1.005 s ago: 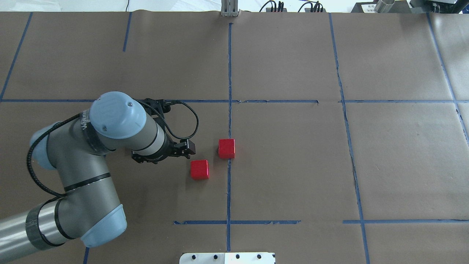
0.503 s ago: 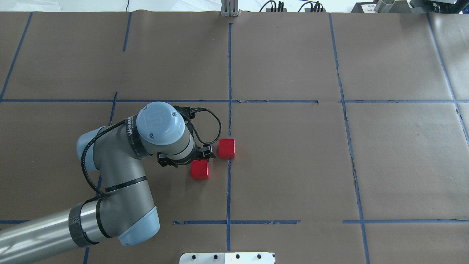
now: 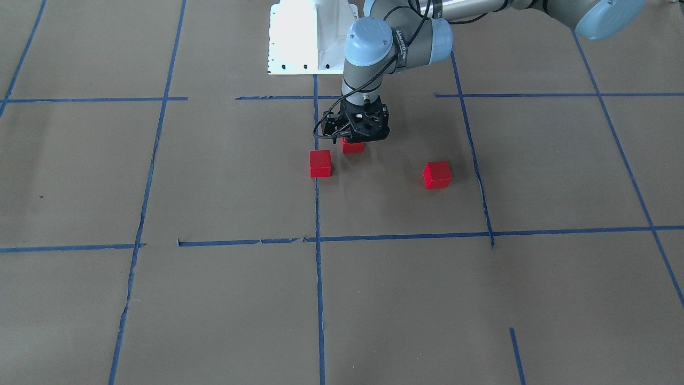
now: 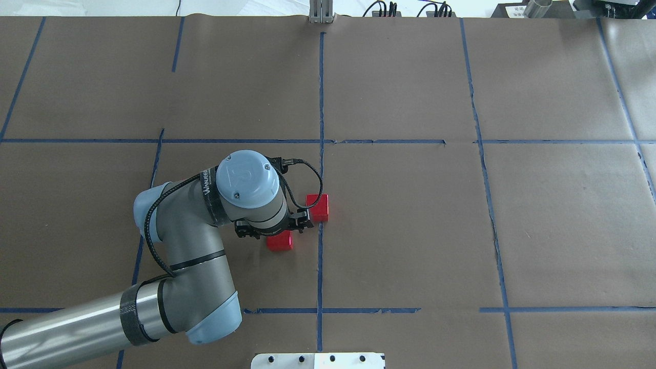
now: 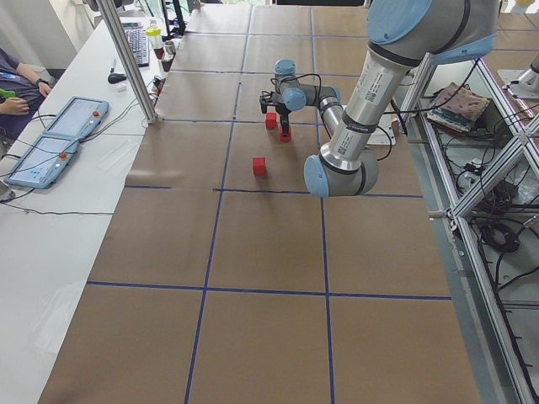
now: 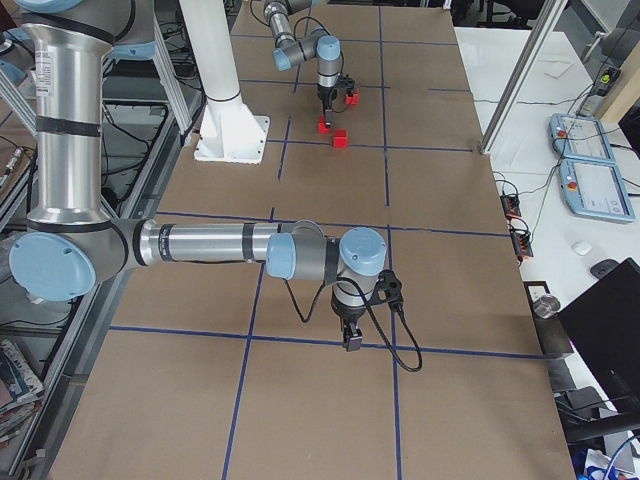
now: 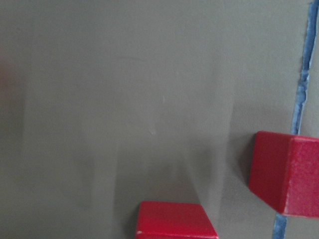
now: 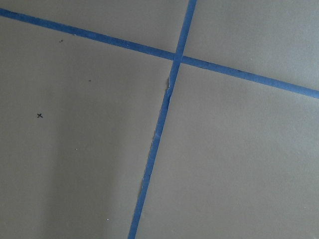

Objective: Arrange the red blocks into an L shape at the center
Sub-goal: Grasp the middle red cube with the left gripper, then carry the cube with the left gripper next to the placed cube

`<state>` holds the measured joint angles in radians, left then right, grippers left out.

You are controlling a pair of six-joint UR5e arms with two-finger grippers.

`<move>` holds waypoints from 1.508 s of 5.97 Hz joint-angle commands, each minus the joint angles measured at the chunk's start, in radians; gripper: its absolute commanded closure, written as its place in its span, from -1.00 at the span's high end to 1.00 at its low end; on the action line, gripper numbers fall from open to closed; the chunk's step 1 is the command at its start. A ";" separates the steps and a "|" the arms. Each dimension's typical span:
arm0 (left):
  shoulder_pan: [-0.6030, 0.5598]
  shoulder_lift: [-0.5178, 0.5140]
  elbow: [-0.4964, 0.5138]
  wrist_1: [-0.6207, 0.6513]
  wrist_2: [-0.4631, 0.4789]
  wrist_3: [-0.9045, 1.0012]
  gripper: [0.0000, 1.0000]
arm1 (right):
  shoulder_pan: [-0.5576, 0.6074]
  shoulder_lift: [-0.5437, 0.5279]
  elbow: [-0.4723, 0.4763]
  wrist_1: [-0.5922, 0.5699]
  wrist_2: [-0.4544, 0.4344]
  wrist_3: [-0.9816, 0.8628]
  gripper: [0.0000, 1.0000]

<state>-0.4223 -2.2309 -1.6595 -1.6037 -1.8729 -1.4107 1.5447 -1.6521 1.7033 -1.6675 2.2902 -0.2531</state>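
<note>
Three red blocks lie inside the center rectangle [image 4: 400, 225]. One block [image 4: 318, 206] [image 3: 320, 163] sits on the vertical blue tape line. A second block [image 4: 280, 242] [image 3: 353, 147] lies just left of it, nearer the robot. The third block [image 3: 437, 175] lies apart, further to the robot's left, and is hidden under the arm in the overhead view. My left gripper [image 4: 300, 224] [image 3: 352, 140] hovers low over the second block and looks open and empty. My right gripper [image 6: 352, 342] hangs over bare paper far off to the right; it is empty, but I cannot tell whether it is open or closed.
The white robot base plate [image 4: 318, 360] [image 3: 310, 37] is at the table's near edge. An aluminium post [image 4: 321, 13] stands at the far edge. The left arm's elbow and forearm [image 4: 179, 266] cover the left part of the center rectangle.
My left arm has swung right, carrying its gripper from left of the two central blocks to over the nearer one. The blocks have not moved.
</note>
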 commanded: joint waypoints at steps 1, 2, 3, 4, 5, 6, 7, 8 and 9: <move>0.010 -0.001 0.018 -0.004 0.000 0.002 0.65 | 0.000 0.000 -0.002 0.000 0.000 0.000 1.00; 0.011 0.000 0.032 -0.004 -0.002 0.004 0.52 | 0.000 0.000 -0.001 0.000 0.000 0.000 1.00; 0.019 -0.003 0.035 -0.007 -0.002 0.004 0.45 | 0.000 0.000 0.001 0.000 0.000 0.000 1.00; 0.019 -0.004 0.030 -0.005 0.000 0.006 0.01 | 0.000 0.000 -0.001 0.000 0.000 0.000 1.00; -0.002 -0.004 0.014 0.004 -0.003 0.051 -0.71 | 0.000 0.001 0.001 0.000 0.000 0.000 1.00; -0.057 0.003 -0.023 0.010 -0.009 0.071 -0.85 | 0.000 0.003 0.001 0.000 0.000 0.002 1.00; -0.103 0.002 -0.040 0.011 -0.009 0.120 -0.85 | 0.000 0.003 0.001 0.000 0.000 0.002 1.00; -0.122 -0.010 -0.025 0.010 -0.003 0.159 -0.86 | 0.000 0.003 0.002 0.000 0.000 0.002 1.00; -0.144 -0.041 0.007 0.004 -0.002 0.189 -0.86 | 0.000 0.003 0.002 0.000 0.002 0.002 1.00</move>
<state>-0.5436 -2.2480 -1.6761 -1.5955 -1.8769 -1.2543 1.5447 -1.6491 1.7053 -1.6674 2.2906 -0.2516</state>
